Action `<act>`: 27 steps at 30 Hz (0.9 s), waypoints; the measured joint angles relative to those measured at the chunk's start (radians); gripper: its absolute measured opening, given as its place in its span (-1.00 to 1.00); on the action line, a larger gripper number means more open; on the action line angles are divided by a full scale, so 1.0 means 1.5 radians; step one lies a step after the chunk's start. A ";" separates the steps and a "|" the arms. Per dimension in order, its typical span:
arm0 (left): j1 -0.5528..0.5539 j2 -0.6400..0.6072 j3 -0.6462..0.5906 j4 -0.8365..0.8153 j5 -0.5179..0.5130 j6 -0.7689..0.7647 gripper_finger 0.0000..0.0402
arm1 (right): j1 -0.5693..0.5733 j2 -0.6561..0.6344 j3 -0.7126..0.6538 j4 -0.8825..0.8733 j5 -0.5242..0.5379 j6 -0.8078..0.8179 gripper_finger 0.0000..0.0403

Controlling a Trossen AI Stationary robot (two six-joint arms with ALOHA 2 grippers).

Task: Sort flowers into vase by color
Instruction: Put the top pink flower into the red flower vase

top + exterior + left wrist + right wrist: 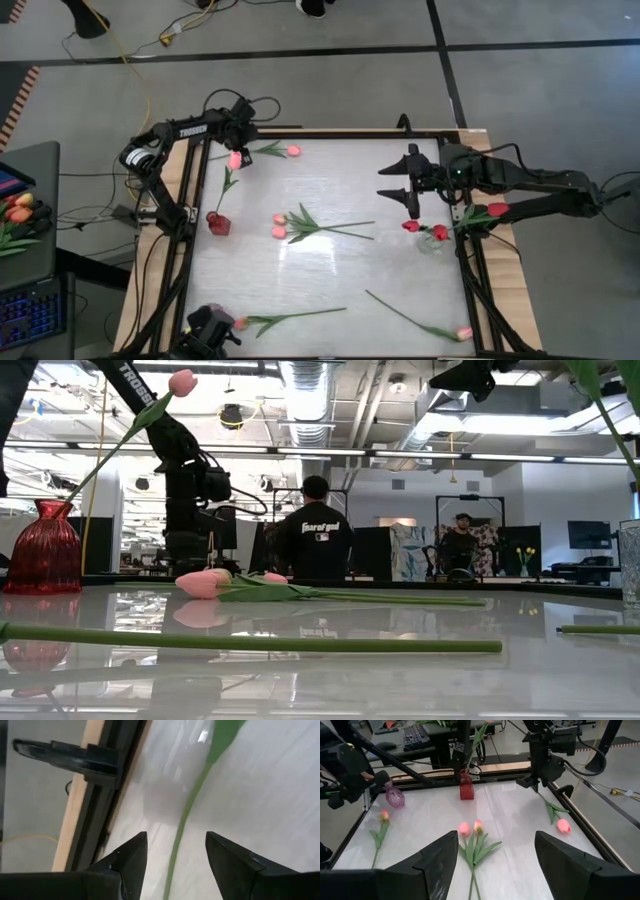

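A pink tulip (236, 158) stands with its stem in the red vase (218, 223) at the table's left. Another pink tulip (292, 150) lies near the far edge. My left gripper (240, 133) hangs open above that tulip's stem (176, 851), which runs between the fingers in the left wrist view. Two pink tulips (280, 226) lie side by side mid-table, one (241, 323) lies near the near edge, and one (463, 332) lies at the near right. Red tulips (440, 232) stand in the clear vase (430, 243) at the right. My right gripper (392, 183) is open in the air left of that vase.
A purple vase (395, 797) stands by the near left corner. The black table frame (195, 190) runs along both sides. Orange tulips (18, 210) lie on a side desk off the table's left. People (315, 535) stand in the room beyond. Bare table lies between the middle tulips and the near ones.
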 joint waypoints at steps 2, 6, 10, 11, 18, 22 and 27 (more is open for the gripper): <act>-0.001 0.000 0.000 -0.006 -0.003 -0.006 -0.06 | 0.000 0.000 0.000 0.000 0.000 0.000 0.44; -0.002 0.000 0.003 -0.030 -0.012 -0.017 -0.06 | 0.000 0.000 0.000 0.000 0.000 0.000 0.44; -0.007 0.001 0.015 -0.061 0.004 -0.022 -0.06 | 0.000 0.000 0.000 -0.001 0.000 -0.003 0.44; -0.007 0.000 0.018 -0.063 0.014 -0.023 -0.06 | 0.000 0.000 0.000 -0.001 0.000 -0.006 0.44; -0.007 0.000 0.047 -0.075 0.024 -0.028 -0.06 | 0.000 0.000 0.000 -0.004 0.000 -0.013 0.44; -0.008 -0.004 0.076 -0.129 0.048 -0.033 -0.06 | 0.000 0.000 0.000 -0.009 0.000 -0.013 0.44; -0.022 -0.014 0.078 -0.208 0.132 -0.014 -0.06 | 0.000 0.000 0.000 -0.009 0.000 -0.021 0.44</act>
